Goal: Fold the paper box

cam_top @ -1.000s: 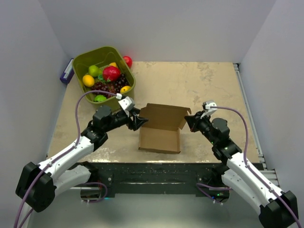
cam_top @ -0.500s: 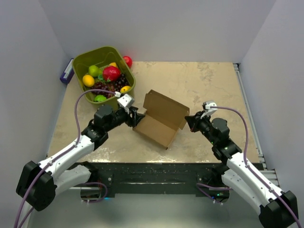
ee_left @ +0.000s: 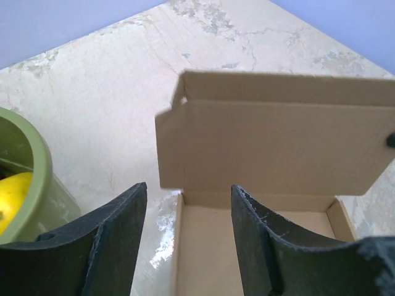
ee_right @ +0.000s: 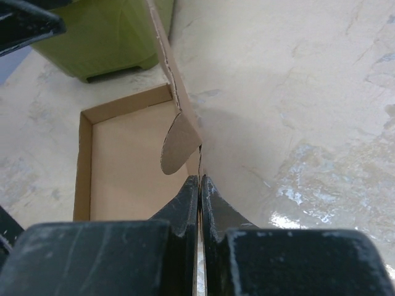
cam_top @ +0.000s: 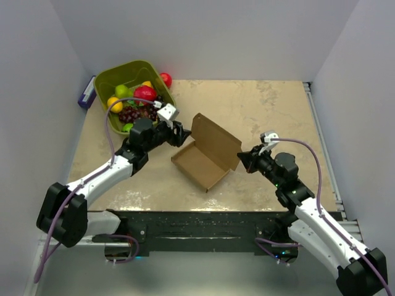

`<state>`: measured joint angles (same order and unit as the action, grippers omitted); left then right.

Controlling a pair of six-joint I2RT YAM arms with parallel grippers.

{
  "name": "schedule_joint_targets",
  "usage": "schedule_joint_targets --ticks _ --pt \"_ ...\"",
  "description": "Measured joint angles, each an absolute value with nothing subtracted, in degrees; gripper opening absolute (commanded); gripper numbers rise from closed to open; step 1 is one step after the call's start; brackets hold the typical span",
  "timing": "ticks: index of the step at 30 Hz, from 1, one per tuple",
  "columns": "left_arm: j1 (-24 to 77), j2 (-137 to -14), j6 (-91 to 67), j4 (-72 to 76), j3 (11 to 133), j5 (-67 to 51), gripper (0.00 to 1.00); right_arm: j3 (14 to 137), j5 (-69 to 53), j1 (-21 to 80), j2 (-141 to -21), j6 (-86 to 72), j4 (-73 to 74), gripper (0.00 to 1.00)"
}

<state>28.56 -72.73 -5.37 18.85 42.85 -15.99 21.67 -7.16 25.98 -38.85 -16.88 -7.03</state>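
Swung askew since a second ago, the paper box (cam_top: 207, 154) sits mid desk (cam_top: 278, 111). The right gripper (cam_top: 242, 159) pinches its right wall, and the left gripper (cam_top: 179, 134) gapes at its left corner. It looks light and flimsy, so I'd grip it along the creased edges.

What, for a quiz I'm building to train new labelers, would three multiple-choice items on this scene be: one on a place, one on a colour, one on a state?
1. Where on the table is the green bin? A far left corner; B near right corner; C centre.
2. What colour is the paper box? A white; B brown; C blue.
3. The right gripper is: A open above the green bin; B shut on nothing; C shut on the paper box.
Key: A, the top view shows it at the far left corner; B, it is plain brown cardboard; C, the wrist view shows its fingers pressed together on the box's edge.
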Motion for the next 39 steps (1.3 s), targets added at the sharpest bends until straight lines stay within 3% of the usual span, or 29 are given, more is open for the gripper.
schedule_joint_targets --ticks 5,16,39 --pt "26.24 -71.68 -7.22 20.58 42.59 -19.33 0.65 25.15 -10.74 25.98 -38.79 -15.35 -3.84 0.0" --pt "24.82 -57.06 -9.47 17.78 36.82 -18.11 0.69 29.54 -16.84 25.98 -37.74 -14.55 -0.91 0.0" --pt "23.99 -54.15 -9.47 10.74 36.82 -16.71 0.67 32.01 -24.34 25.98 -36.62 -14.52 0.89 0.0"
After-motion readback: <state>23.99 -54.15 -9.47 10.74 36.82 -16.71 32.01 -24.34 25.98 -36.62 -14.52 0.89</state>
